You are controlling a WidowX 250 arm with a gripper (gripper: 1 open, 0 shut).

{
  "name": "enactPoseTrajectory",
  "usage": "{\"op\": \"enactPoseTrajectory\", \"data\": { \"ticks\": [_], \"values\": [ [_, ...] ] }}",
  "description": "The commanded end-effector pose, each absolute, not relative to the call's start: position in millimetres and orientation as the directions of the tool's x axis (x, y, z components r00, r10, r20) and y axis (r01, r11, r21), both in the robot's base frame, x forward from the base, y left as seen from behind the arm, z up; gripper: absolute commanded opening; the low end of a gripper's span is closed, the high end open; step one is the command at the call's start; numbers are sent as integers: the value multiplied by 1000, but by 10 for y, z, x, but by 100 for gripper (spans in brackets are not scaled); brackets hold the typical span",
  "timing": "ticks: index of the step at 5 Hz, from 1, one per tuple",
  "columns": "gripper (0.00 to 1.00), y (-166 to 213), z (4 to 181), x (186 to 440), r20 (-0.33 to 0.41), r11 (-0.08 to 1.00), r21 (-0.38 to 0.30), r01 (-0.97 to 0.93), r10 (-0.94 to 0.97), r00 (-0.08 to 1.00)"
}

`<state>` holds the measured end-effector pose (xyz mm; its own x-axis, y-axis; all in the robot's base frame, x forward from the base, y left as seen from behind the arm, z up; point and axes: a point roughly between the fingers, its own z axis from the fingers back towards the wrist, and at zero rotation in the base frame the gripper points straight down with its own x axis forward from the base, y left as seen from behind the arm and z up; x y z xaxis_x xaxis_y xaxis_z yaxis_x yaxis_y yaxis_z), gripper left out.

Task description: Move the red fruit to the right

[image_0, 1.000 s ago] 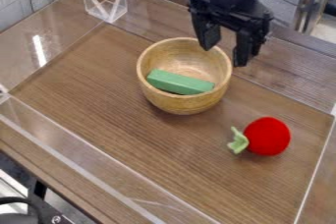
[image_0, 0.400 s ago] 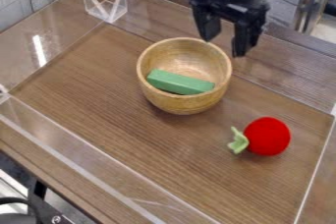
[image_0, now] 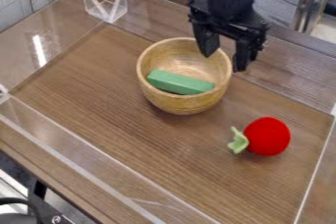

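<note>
Currently, my fingers (image_0: 226, 48) are spread wide, nothing between them. I'm at the far side of the table (image_0: 92, 120), tips above the wooden bowl's (image_0: 187, 102) far right rim. Can't tell from this view whether I touch the rim. Red fruit (image_0: 268, 137) sits on the table near the right edge, toward the near right corner from the bowl and apart from it. Its green leafy stem (image_0: 238, 140) points left. Bowl is upright, holding a green block (image_0: 182, 84) in its near left part. Clear wire-like piece (image_0: 106, 5) stands near the far left corner.
</note>
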<state>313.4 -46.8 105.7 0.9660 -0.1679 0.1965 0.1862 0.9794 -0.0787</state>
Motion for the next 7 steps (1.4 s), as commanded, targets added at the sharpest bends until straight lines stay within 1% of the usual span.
{"op": "enactPoseTrajectory", "data": {
  "ticks": [1,2,4,5,6,7],
  "values": [
    [100,-627,1278,3128,265,980,-68,189,-164,950],
    [100,-637,1212,3004,231,979,-72,189,-168,958],
    [100,-628,1153,2589,190,989,-69,128,-113,975],
    [100,-695,1074,2517,161,993,-66,101,-89,983],
    [100,-403,1106,2253,158,990,-54,134,-124,980],
    [100,38,1068,2089,183,982,-57,179,-166,969]
  ]
}}
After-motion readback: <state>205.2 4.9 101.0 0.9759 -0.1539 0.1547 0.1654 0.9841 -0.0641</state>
